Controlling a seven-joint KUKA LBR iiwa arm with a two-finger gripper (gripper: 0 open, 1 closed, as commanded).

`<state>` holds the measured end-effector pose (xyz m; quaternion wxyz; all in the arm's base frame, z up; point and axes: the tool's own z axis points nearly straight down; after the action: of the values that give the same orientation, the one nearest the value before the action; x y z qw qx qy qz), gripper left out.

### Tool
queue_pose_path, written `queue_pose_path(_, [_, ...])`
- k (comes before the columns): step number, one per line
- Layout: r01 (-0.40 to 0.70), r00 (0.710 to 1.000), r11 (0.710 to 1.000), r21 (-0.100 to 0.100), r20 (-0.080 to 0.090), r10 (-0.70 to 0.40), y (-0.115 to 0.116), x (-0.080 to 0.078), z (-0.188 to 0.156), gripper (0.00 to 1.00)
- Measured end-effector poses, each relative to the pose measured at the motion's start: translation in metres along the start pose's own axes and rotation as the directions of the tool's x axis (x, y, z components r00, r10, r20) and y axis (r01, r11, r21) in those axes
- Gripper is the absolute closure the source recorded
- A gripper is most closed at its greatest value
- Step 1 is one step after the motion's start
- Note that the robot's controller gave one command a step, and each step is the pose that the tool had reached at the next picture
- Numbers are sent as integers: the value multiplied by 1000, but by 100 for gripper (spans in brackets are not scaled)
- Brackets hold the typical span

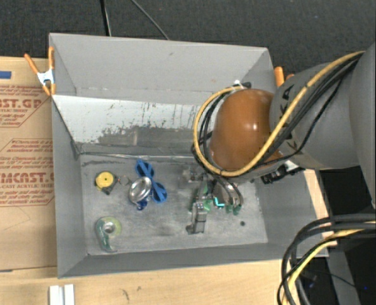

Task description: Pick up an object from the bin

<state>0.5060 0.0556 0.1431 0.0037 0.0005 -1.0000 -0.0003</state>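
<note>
Presumably the approach step of the pick: gripper (198,220) low over the right-hand part of the floor of the bin (156,75), under the orange wrist cover (238,129) and its looped cables (202,122). Hangs close to bare grey metal, with a green glint of the robot's own hardware just above. Opening of the tool: cannot be told from this angle; likewise, cannot be told whether holding anything. No loose thing plainly visible beneath it.

Candidate things, all to the left and apart from the gripper: a silvery round piece (140,190) touching a blue looped piece (144,169), both near mid-floor; farther left, a small yellow disc (104,181); toward the front-left corner, a pale green translucent ring (108,229). Nearest of these: the silvery and blue pair.

Next move, as a judgement: calls either for a closing and a straight lift, given some small thing hidden under the tool, or for a shift leftward toward the silvery and blue pair. Calls also for care with that pair, touching pieces being apt to come up together or to slip.

Surface: scuffed sheet metal, flat floor, sloping back wall streaked with dark marks. Room: ample, with few things, well spread; less margin on the right, near the bin wall.
</note>
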Motion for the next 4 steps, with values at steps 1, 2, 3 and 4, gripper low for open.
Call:
queue_pose_path(1, [-112, 994, 994, -3, 7, 112, 62, -36, 72, 0])
queue_pose_path(2, [-115, 993, 993, -2, 9, 115, 59, -36, 69, 100])
queue_pose_path(3, [-115, 993, 993, -2, 8, 115, 59, -36, 70, 0])
queue_pose_path(4, [-116, 993, 993, -2, 11, 116, 58, -37, 68, 100])
